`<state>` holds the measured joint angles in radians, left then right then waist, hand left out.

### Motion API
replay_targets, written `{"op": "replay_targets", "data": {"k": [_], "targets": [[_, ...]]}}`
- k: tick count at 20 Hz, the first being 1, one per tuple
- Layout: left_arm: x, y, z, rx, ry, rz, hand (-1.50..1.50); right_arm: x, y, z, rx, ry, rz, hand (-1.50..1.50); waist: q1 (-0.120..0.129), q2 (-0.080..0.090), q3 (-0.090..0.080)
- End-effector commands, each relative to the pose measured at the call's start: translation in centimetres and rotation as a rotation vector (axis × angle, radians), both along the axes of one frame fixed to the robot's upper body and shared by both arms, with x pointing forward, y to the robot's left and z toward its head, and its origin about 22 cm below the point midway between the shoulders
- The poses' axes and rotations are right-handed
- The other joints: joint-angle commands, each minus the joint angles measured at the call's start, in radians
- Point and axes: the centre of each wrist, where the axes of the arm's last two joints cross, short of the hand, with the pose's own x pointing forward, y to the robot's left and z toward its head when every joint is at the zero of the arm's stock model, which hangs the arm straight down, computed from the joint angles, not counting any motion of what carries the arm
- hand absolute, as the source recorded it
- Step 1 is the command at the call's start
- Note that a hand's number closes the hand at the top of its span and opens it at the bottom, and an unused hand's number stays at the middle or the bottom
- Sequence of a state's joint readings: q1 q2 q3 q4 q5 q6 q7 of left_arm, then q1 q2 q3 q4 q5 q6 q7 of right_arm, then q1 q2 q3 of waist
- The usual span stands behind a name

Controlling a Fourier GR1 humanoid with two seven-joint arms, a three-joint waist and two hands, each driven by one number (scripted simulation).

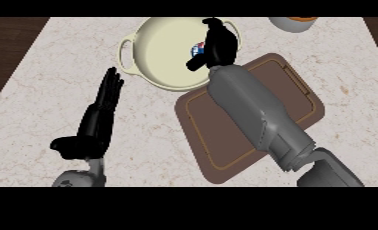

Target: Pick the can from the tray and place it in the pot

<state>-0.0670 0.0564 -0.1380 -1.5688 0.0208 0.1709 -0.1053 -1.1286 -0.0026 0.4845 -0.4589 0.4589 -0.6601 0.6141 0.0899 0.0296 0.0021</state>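
One can (198,49) is all we carry, our right hand (215,44) with its fingers curled round it (mostly hidden) over the cream pot (159,56), beside the brown tray (229,124) on the worktop (59,84), while our left hand (100,114) rests left of the pot, fingers straight.

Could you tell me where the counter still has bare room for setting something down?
Bare counter lies left of the pot, around the resting left robot hand. Another patch lies right of the tray, below the bowl. The tray itself is bare. It is crowded at the pot, where the right robot hand holds the can.
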Motion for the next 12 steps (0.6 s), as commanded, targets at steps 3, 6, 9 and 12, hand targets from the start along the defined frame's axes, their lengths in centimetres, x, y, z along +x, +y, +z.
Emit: {"op": "replay_targets", "data": {"k": [3,6,9,12], "targets": [[0.2,0.7,-0.5,0.014,0.010,0.016,0.00,0.0,0.0,2.3,0.317,-0.267,-0.033,-1.50,-0.021,-0.003,0.001],[-0.8,1.0,-0.7,0.005,0.000,0.020,0.00,-0.5,-2.1,-0.8,0.402,-0.280,-0.116,-1.50,-0.012,-0.001,0.001],[0.1,-0.2,-1.3,-0.010,0.008,0.017,0.00,-0.4,-3.2,-1.4,0.446,-0.312,-0.118,-1.50,-0.024,0.000,0.000],[-0.5,1.7,-0.9,0.000,0.011,0.031,0.00,0.5,-4.9,-1.3,0.474,-0.348,-0.103,-1.50,-0.042,-0.010,0.000]]}}
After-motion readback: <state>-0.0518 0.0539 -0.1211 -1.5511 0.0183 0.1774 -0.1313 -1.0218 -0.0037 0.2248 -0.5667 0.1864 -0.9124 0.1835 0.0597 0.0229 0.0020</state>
